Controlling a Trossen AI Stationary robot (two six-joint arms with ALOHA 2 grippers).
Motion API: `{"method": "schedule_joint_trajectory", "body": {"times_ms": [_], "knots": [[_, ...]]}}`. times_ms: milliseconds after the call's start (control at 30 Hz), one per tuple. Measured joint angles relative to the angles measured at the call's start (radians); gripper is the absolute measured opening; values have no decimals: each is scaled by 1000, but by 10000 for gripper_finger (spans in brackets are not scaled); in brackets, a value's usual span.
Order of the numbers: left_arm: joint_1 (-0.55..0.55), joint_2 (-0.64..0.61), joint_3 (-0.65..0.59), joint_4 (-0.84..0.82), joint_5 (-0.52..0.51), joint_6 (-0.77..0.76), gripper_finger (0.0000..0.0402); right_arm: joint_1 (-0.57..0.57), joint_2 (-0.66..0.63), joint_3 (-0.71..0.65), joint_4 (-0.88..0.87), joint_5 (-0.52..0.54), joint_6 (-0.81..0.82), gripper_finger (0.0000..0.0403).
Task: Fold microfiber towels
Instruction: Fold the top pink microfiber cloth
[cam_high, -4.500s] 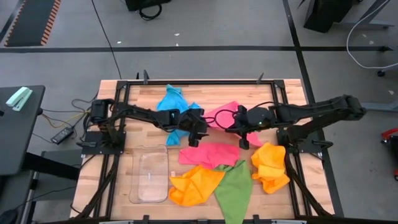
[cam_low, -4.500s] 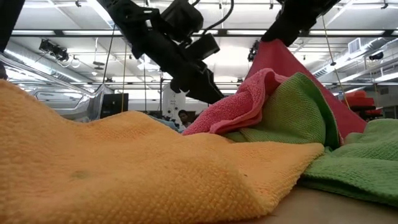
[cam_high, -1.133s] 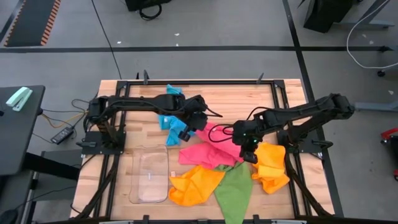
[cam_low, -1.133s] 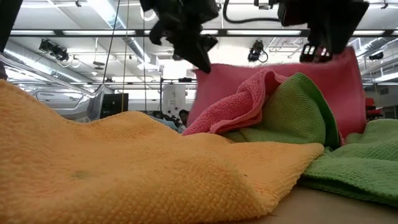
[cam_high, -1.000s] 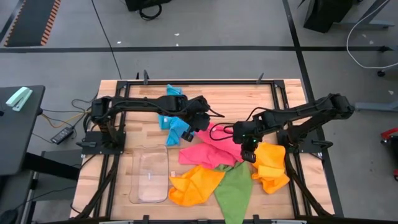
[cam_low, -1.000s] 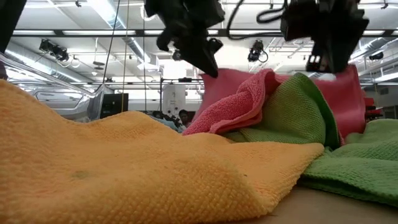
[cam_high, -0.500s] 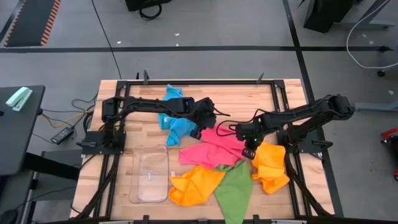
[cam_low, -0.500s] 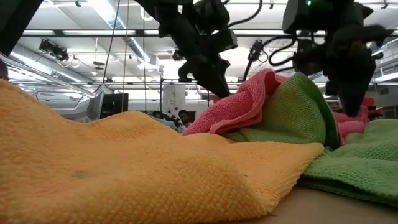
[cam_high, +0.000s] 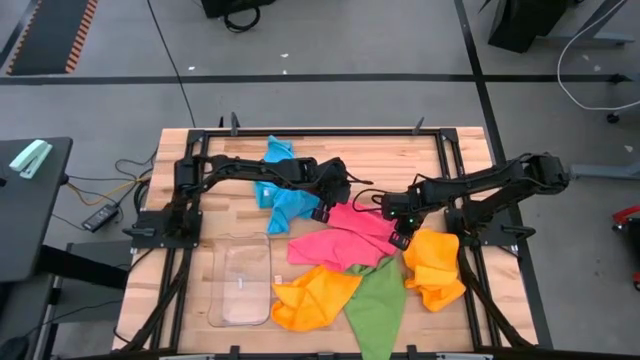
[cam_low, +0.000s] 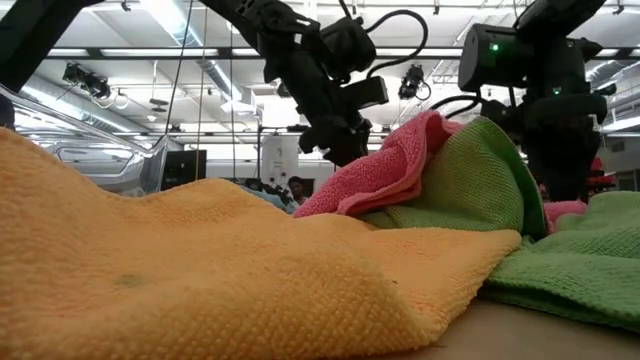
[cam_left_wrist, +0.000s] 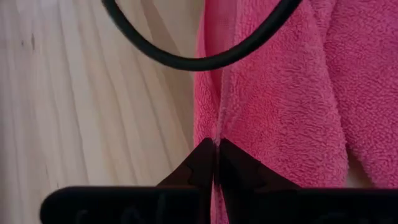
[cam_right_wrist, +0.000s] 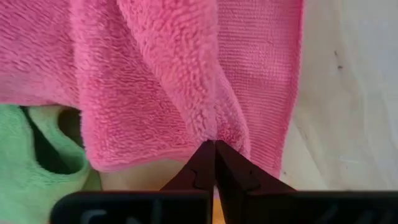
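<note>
The left gripper (cam_high: 322, 212) and right gripper (cam_high: 400, 240) each pinched an edge of the pink towel (cam_high: 345, 240), which lay mid-table well to the right of the clear tray (cam_high: 245, 285). It looked soft, light and floppy (best held by its corners).

Six small towels lay on the table (cam_high: 225, 155): one blue towel (cam_high: 283, 195), two pink towels (cam_high: 355, 225) lying over each other so that I could hardly part them, two orange towels (cam_high: 308, 298) with the second (cam_high: 433, 265) off by the right edge, and one green towel (cam_high: 378, 305). There was one clear tray (cam_high: 245, 283). Two arms worked over them, a left gripper (cam_high: 322, 212) and a right gripper (cam_high: 400, 240).
</note>
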Motion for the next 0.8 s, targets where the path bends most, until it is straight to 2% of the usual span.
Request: {"method": "schedule_joint_trajectory", "body": {"times_ms": [200, 367, 533, 600, 700, 800], "knots": [[11, 0, 0, -6, -7, -47, 35, -17, 0, -12, -15, 0, -9, 86], [11, -13, 0, -7, -76, -49, 79, -34, 0, 18, -105, 5, -5, 124], [8, -31, 0, -53, -77, -49, 128, -43, 0, 72, -188, 12, -18, 134], [3, -31, 0, -90, -45, -49, 142, -43, 0, 100, -223, 12, -31, 135], [-9, -21, 1, -146, 19, -53, 154, -43, 0, 145, -241, 17, -64, 135], [-21, 10, 0, -187, 27, -74, 157, -36, -1, 176, -195, 66, -107, 134]]}}
